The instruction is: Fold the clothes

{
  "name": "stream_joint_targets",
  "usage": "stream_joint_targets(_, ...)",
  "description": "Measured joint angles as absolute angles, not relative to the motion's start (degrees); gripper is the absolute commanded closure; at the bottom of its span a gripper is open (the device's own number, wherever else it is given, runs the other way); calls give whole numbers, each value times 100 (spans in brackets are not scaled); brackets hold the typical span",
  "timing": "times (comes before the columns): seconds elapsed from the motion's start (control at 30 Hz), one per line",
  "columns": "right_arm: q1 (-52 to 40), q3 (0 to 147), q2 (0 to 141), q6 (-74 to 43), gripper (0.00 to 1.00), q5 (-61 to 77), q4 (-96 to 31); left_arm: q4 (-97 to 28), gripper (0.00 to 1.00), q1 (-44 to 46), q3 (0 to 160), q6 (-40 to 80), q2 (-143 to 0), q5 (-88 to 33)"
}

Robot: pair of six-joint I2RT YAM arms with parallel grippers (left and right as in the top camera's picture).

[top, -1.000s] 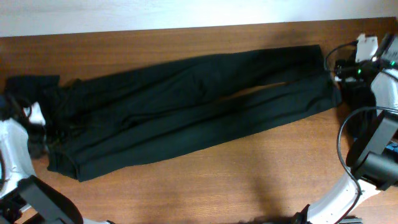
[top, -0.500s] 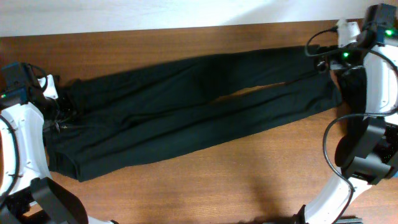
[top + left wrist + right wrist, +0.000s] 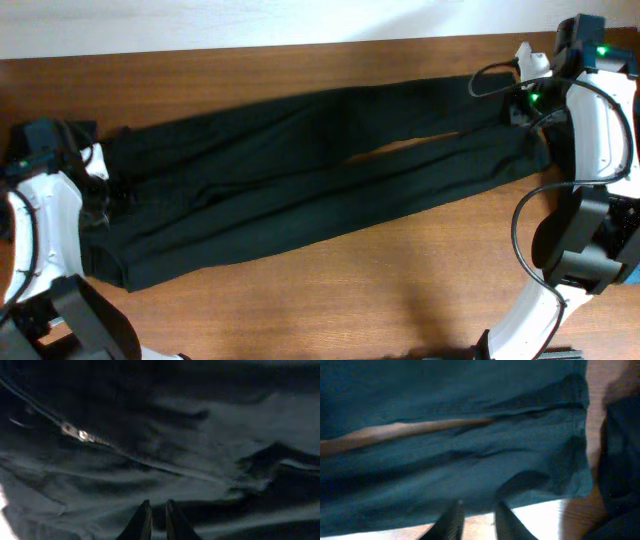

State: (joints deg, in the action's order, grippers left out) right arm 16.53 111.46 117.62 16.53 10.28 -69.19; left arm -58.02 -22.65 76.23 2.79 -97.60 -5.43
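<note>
A long pair of black cloth trousers (image 3: 300, 180) lies flat on a brown wooden table (image 3: 400, 290). Seen from above, they run from the lower left of the frame up to the upper right. A thin strip of wood shows between the two legs near the right end. A white wall (image 3: 200, 25) runs along the top edge. A black cable (image 3: 490, 75) loops off the arm in the upper right corner. In the right wrist view another piece of dark cloth (image 3: 622, 460) lies at the right side, just beside the leg ends.

The left gripper (image 3: 156, 510) sits at the bottom middle of its own view, right over the wrinkled top part of the trousers. A small shiny metal bit (image 3: 80, 435) glints at the upper left there. Its fingers are almost together, but whether they pinch cloth cannot be told.

The right gripper (image 3: 477, 506) is at the leg ends, above the cloth. Its fingers stand a little apart, and whether they pinch the cloth cannot be told.
</note>
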Motion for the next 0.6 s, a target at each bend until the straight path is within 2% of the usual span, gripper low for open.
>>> stream_joint_targets(0.27, 1691, 10322, 11771, 1621, 92, 705, -6241, -5312, 86, -2265, 6956, 311, -9880, -425)
stream_joint_targets(0.6, 2154, 9268, 11869, 1500, 96, 458, -5262, -4963, 85, -2261, 6952, 311, -9904, -10)
